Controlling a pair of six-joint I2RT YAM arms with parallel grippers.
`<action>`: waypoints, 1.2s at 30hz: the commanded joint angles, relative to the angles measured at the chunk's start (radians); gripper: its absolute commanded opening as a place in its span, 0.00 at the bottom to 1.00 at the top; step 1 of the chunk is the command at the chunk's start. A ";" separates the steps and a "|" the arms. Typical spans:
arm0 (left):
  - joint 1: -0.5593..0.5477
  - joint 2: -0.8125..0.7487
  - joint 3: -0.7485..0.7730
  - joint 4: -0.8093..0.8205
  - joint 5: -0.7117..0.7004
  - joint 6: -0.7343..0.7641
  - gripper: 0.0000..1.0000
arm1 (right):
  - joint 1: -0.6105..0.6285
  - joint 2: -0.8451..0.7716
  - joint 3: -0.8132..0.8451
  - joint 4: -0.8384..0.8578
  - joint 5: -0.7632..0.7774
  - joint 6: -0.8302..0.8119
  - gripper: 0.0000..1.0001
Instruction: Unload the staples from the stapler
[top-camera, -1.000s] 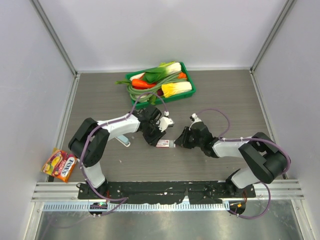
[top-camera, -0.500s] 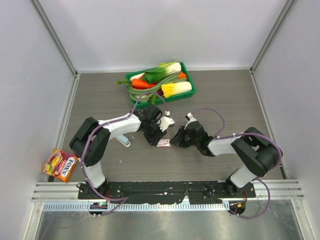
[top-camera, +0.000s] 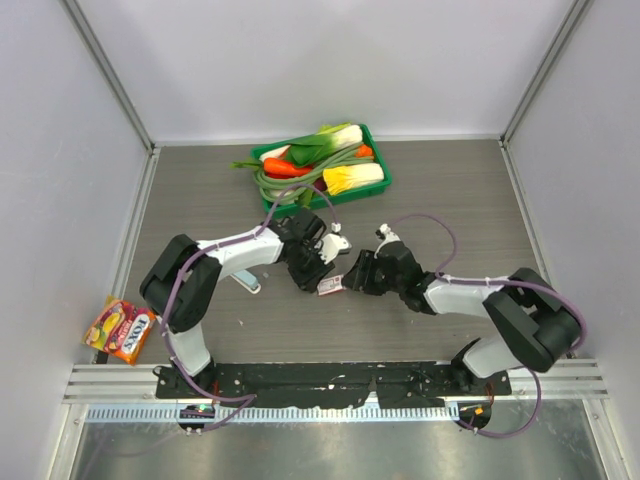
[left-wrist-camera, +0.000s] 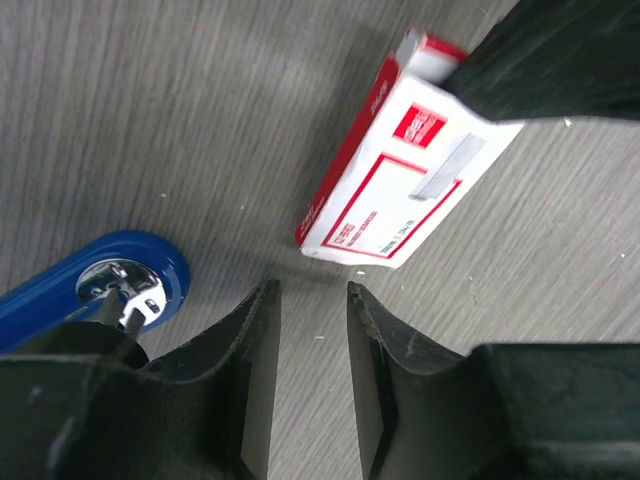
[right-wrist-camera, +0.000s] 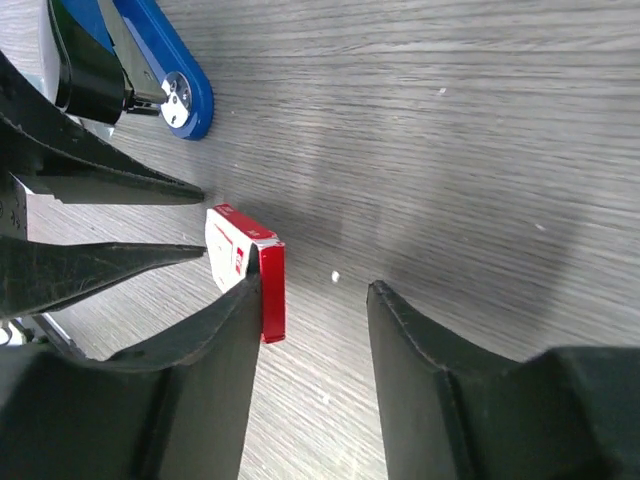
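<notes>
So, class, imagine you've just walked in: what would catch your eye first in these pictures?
The green tray of bright vegetables at the far side stands out most. At the centre, the left gripper and right gripper meet, both open, at a small red-and-white carton, with the blue stapler beside the left one.

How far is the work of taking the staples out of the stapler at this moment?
Done: unclear. A grey strip on the red-and-white carton may be staples or print. In hand: both grippers open; left gripper beside the stapler, right gripper touching the carton with one finger. Left: likely the whole unloading.
</notes>
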 joint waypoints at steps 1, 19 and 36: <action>-0.011 -0.030 0.051 -0.086 0.024 0.012 0.39 | -0.029 -0.128 0.003 -0.142 0.038 -0.081 0.55; 0.006 -0.153 0.093 -0.169 0.048 -0.021 0.44 | -0.078 -0.116 -0.047 -0.205 -0.057 -0.092 0.73; -0.104 0.117 0.208 -0.057 -0.055 -0.054 0.42 | -0.011 -0.041 -0.132 -0.136 -0.014 -0.016 0.74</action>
